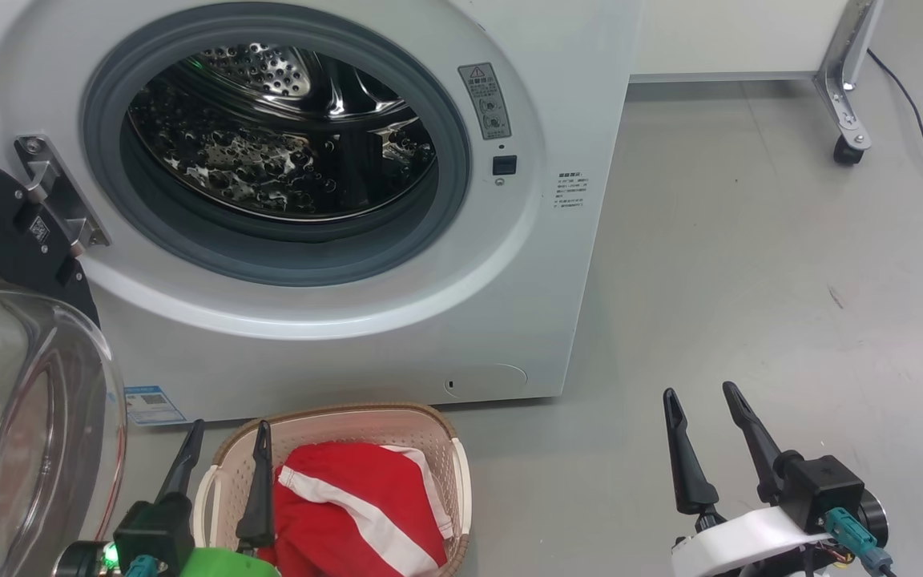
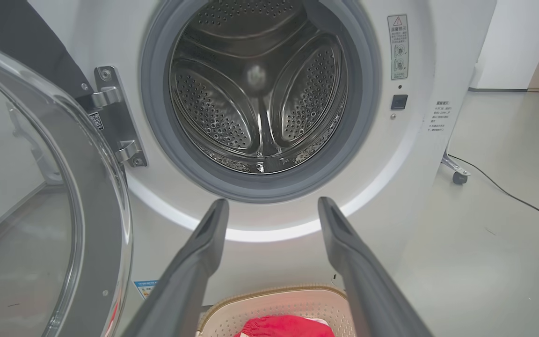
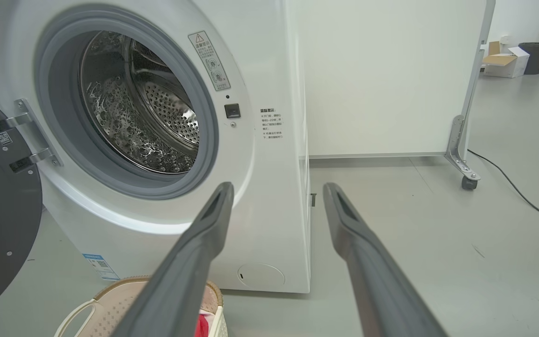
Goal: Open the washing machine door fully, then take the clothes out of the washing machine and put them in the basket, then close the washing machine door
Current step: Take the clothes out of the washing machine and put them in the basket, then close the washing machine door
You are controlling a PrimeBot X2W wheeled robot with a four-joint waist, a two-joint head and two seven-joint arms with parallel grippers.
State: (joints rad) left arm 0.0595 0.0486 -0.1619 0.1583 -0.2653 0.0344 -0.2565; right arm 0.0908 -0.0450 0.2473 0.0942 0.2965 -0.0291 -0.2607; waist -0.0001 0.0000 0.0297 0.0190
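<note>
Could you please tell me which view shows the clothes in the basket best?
The head view: the clothes lie nearly whole in the basket. The left wrist view catches their top edge; the right wrist view, a red sliver at the bottom edge.

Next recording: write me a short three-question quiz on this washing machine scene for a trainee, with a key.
1. The door is: A shut; B swung open; C missing.
2. True or false: the clothes lie in the basket.
3. Fill in: the left gripper and the right gripper both stand ____, holding nothing.
Key: 1 B; 2 true; 3 open.
</note>
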